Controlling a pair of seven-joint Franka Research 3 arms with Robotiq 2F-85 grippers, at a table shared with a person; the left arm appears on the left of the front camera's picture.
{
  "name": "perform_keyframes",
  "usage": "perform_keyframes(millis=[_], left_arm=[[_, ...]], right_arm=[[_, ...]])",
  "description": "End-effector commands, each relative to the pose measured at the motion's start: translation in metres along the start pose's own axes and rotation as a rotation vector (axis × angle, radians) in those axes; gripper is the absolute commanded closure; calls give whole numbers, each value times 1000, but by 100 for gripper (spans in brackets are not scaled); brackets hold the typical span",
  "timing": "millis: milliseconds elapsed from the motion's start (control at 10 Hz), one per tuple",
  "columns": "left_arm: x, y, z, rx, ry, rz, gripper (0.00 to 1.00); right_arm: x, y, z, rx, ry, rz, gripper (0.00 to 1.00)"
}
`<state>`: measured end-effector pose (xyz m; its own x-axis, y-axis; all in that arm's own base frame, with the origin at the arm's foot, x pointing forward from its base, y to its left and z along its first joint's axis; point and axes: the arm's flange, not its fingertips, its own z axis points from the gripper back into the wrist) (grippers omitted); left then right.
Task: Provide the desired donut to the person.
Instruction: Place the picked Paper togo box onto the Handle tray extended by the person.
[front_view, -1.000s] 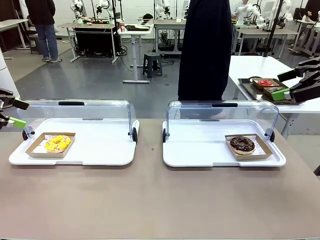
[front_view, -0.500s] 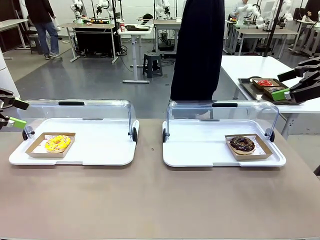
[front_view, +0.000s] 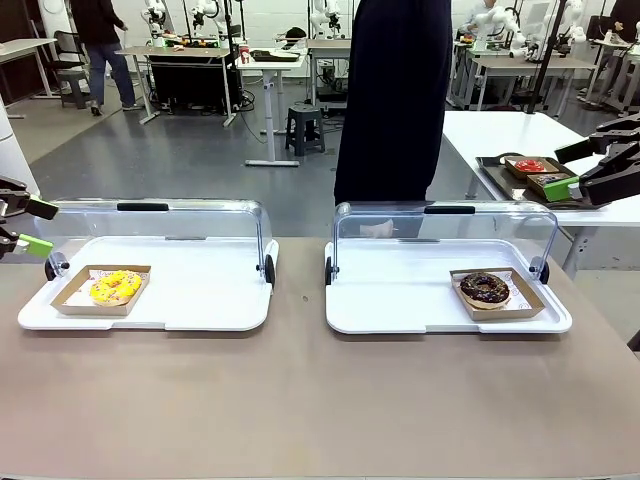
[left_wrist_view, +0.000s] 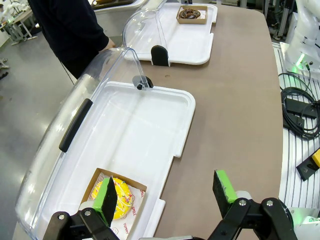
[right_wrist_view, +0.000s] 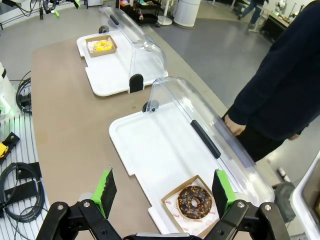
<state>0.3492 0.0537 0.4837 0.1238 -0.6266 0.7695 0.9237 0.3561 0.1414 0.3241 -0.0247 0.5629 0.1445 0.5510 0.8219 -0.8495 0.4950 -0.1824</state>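
On the brown bench (front_view: 320, 400) in front of us sit two white trays, side by side and apart. In the left tray (front_view: 200, 290) a yellow-iced donut (front_view: 115, 287) lies in an open cardboard box (front_view: 70, 303) at the tray's outer end. In the right tray (front_view: 400, 300) a chocolate donut (front_view: 485, 288) lies in its own cardboard box (front_view: 527, 303), also at the outer end. Each tray has a clear domed lid, the left lid (front_view: 150, 220) and the right lid (front_view: 445, 230), swung up and back so that it stands between the donuts and the far edge of the bench.

Beyond the right lid stands the person (front_view: 390, 100) in a dark navy top, near the inner end of that tray. In our right wrist view one of the person's hands (right_wrist_view: 234, 125) hangs just behind the lid.

Our left hand (front_view: 22, 226) hovers beside the outer edge of the left tray, its green-padded fingers (left_wrist_view: 106, 194) spread apart and holding nothing. Our right hand (front_view: 590, 168) hangs above and beyond the right tray's outer end, fingers likewise spread wide and empty.
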Motion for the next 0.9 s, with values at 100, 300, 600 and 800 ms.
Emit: perform_keyframes(millis=[100,300,600,800], left_arm=[[-1,0,1,-4,-18,0,0],[-1,0,1,-4,-18,0,0],[-1,0,1,-4,-18,0,0],[-1,0,1,-4,-18,0,0]], right_arm=[[-2,-1,0,5,-5,-6,0],[-2,-1,0,5,-5,-6,0],[-2,-1,0,5,-5,-6,0],[-2,-1,0,5,-5,-6,0]])
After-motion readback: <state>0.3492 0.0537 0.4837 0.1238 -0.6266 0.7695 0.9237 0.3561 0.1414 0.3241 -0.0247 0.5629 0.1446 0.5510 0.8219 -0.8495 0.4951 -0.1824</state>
